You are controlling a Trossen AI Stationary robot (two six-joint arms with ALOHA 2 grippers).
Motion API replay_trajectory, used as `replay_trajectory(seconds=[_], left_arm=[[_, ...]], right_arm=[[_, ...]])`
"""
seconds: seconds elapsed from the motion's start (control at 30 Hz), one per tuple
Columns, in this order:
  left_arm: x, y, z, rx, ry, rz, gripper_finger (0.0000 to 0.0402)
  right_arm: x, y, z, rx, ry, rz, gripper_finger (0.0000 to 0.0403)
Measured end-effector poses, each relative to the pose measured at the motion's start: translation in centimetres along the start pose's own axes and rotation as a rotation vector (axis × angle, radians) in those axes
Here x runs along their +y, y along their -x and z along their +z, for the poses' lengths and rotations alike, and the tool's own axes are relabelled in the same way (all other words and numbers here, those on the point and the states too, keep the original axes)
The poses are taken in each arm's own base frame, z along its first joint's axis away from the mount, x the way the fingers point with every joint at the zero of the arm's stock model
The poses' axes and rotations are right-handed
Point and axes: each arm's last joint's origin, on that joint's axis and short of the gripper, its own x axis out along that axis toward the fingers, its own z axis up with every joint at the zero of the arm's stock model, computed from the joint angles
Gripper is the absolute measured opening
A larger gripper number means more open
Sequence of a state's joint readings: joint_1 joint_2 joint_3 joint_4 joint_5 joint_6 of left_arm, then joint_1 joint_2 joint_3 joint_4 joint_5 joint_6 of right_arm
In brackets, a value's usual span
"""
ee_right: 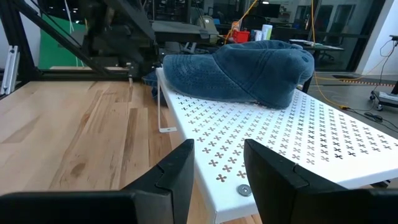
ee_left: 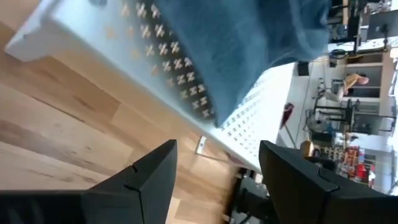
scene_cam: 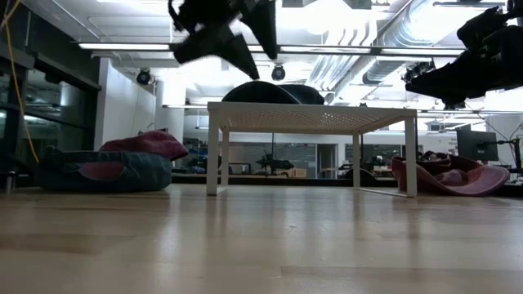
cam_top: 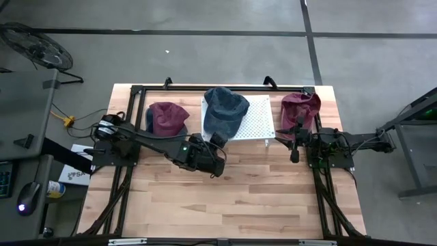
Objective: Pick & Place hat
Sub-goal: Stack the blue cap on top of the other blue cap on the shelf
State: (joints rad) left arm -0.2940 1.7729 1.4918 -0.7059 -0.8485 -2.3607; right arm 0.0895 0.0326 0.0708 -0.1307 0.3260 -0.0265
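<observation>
left claw (cam_top: 217,140) wide, empty | blue hat (cam_top: 226,109) on white stand (cam_top: 259,119) | risk: overhanging brim, perhaps snagged on retreat

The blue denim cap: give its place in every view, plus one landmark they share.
High view: blue denim cap at top centre, on the white perforated stand.
Low view: only its dark crown shows above the stand top.
Left wrist view: fills the upper middle, past the open left gripper.
Right wrist view: upper centre.
Shared landmark: the white perforated stand.
</observation>
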Motion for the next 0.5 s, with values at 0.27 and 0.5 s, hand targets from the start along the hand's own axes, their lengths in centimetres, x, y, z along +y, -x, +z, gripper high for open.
replay_trajectory(seconds=[0.27,0.5], left_arm=[[-2.5,3.8,2.7,0.013,0.056,-0.067,0.0225],[-4.1,6.8,6.1,0.043,0.15,-0.055,0.0225]], right_arm=[[0.0,0.0,0.0,0.001,0.0,0.0,0.0133],[0.0,0.0,0.0,0.0,0.0,-0.003,0.0133]])
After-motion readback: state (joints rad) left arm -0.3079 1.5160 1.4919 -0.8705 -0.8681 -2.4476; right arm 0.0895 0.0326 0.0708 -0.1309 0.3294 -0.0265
